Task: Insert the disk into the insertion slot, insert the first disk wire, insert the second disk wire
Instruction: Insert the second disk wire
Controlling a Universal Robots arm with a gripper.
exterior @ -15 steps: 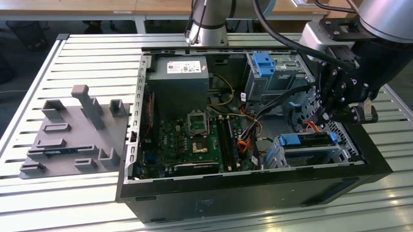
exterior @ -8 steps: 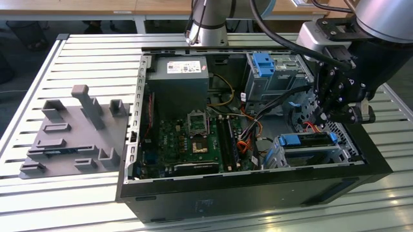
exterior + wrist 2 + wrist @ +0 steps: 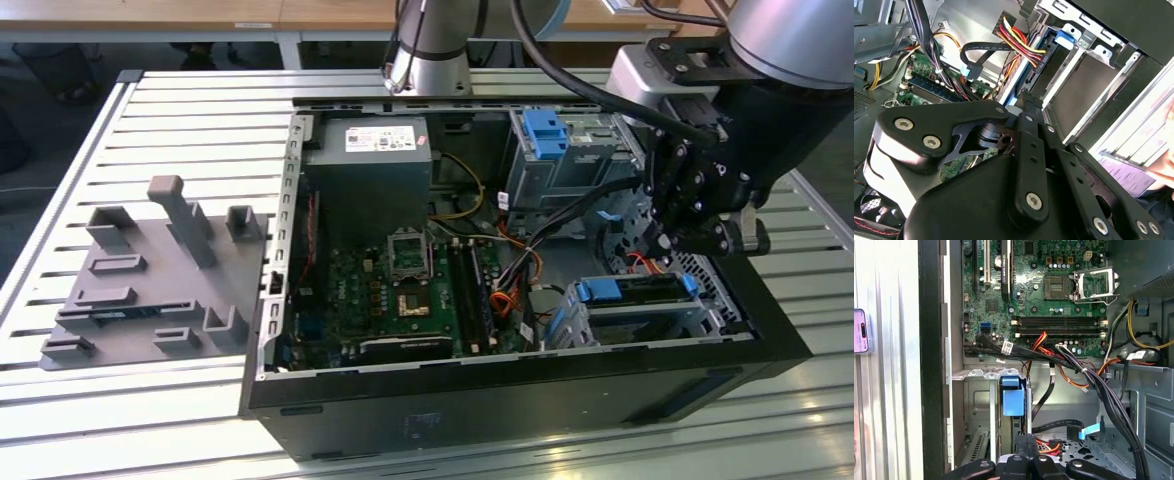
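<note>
The black multi-link tool is hanging inside the open black computer case, just above the low silver perforated metal insertion slot; its grip is shut. The flat disk in its bright blue plastic carrier is sitting in that slot, near the case's corner at the exterior view's right. Red and orange wires are lying just beside the tool. The green motherboard is lying farther off, toward the slatted metal bench.
</note>
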